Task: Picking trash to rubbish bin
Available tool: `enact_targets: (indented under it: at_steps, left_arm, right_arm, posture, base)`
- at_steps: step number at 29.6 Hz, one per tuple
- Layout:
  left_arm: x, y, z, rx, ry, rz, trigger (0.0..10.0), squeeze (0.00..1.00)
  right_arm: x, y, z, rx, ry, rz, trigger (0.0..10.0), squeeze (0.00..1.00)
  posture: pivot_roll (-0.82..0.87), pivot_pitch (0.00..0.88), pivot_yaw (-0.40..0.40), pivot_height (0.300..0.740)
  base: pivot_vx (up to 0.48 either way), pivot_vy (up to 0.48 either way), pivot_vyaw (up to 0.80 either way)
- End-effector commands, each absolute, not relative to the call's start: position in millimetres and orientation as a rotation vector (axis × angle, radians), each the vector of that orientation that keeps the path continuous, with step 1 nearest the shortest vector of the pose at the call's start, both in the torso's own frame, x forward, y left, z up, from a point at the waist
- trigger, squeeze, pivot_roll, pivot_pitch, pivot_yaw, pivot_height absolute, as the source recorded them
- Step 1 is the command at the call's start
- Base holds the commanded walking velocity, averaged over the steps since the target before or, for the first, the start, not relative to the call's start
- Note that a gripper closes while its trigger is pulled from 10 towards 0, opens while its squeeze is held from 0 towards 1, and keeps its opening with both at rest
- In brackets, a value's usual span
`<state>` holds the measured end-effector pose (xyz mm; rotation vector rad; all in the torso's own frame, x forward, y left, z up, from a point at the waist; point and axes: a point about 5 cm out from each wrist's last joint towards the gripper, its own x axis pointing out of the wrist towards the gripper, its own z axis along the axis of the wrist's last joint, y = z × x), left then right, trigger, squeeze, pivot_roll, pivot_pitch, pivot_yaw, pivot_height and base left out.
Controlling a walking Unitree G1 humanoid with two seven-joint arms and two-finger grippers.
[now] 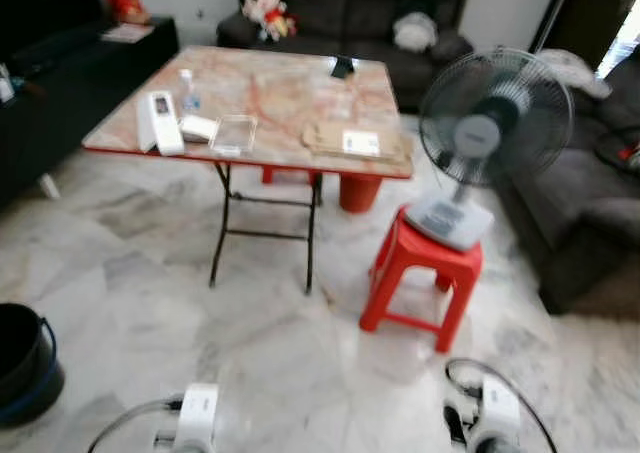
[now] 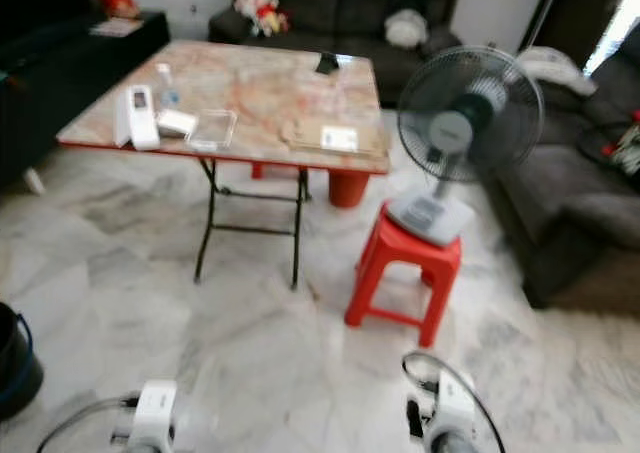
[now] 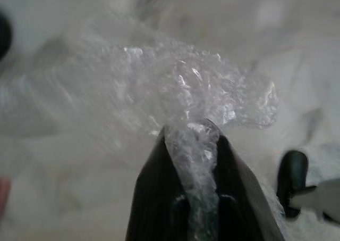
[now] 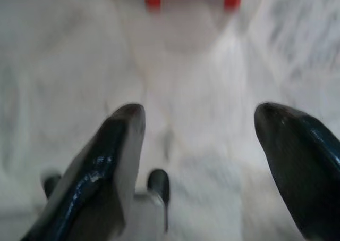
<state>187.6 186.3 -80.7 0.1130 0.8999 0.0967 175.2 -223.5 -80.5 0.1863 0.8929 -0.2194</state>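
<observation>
The reference landmark is the folding table with a reddish marble-pattern top and thin black legs, standing on the pale marble-tile floor.

Left of the table and nearer the robot, at the picture's edge, sits the round black rubbish bin with a blue band.

The left gripper is clamped on the crumpled sheet of clear plastic wrap. The plastic is pinched between the two black fingers and billows out past their tips, above the floor in the left wrist view.

On the table's left part lie a white remote-style unit, a small clear bottle and a clear plastic tray. A flat brown cardboard piece with a white label lies on the table's right front part, and a small dark object rests near its far edge.

Right of the table stands a red plastic stool carrying a grey pedestal fan. A dark grey sofa sits behind the table.

The right gripper has its fingers spread wide apart with nothing between them, above the floor on the near side of the stool.
</observation>
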Motion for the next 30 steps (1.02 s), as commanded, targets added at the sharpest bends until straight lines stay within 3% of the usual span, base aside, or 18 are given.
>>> enact_targets:
  at_steps: [1,10,26,30]
  left_arm:
    - [182.5,184.5,-83.7,0.103,0.923,0.109,10.0,0.00]
    - [192.9,185.4,-78.5,0.103,0.893,0.118,10.0,0.00]
    - [180.2,183.6,-85.0,0.118,0.929,0.125,10.0,0.00]
    - [179.6,183.0,-85.3,0.123,0.933,0.124,10.0,0.00]
  right_arm:
    - [191.2,-224.5,-72.3,0.181,0.846,-0.217,10.0,0.00]
    - [197.2,-219.5,-70.6,0.162,0.853,-0.188,10.0,0.00]
    - [193.5,-218.0,-73.1,0.141,0.876,-0.172,10.0,0.00]
    - [194.1,-217.8,-72.8,0.140,0.873,-0.170,10.0,0.00]
  posture:
    - [-0.12,0.004,-0.085,0.740]
    - [-0.10,0.001,-0.087,0.740]
    - [-0.10,0.000,-0.091,0.740]
    - [-0.10,0.000,-0.097,0.740]
  base:
    - [0.000,0.000,0.00]
    - [0.000,0.000,0.79]
    - [0.000,0.000,0.79]
    - [0.275,0.000,0.58]
